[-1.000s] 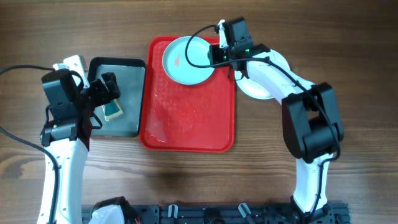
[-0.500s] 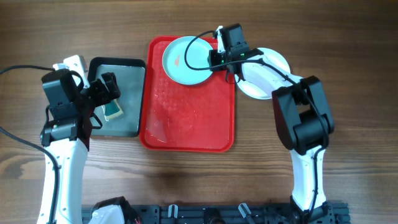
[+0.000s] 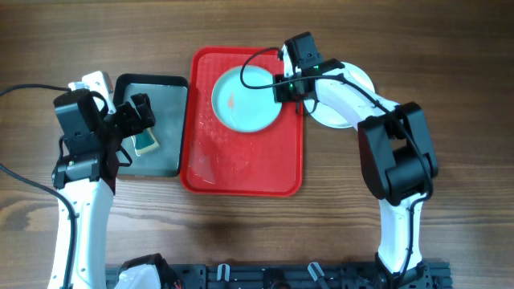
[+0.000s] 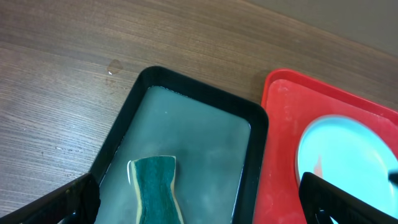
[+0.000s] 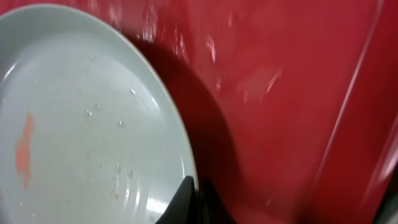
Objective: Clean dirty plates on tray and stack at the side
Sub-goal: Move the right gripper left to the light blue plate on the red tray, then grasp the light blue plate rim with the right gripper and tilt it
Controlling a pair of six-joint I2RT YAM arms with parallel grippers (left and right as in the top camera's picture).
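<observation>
A light blue plate point(image 3: 246, 99) with a reddish smudge point(image 5: 25, 152) lies in the far half of the red tray point(image 3: 241, 164). My right gripper point(image 3: 288, 87) is shut on the plate's right rim. In the right wrist view its fingertips point(image 5: 193, 202) pinch the edge of the plate point(image 5: 81, 124), which casts a shadow on the tray point(image 5: 298, 93). A white plate point(image 3: 331, 115) rests on the table right of the tray, partly under my right arm. My left gripper point(image 3: 132, 132) hangs open over the dark grey metal tray point(image 3: 165, 96), holding nothing.
The grey tray point(image 4: 199, 130) holds cloudy water and a green sponge point(image 4: 155, 190) with a yellow edge. It sits just left of the red tray point(image 4: 283, 137). A white part of my left arm shows at the far left. Bare wooden table surrounds both trays.
My right gripper has shut on the blue plate's rim. The plate has shifted from the tray's far edge toward me and slightly right. The left arm has not moved.
</observation>
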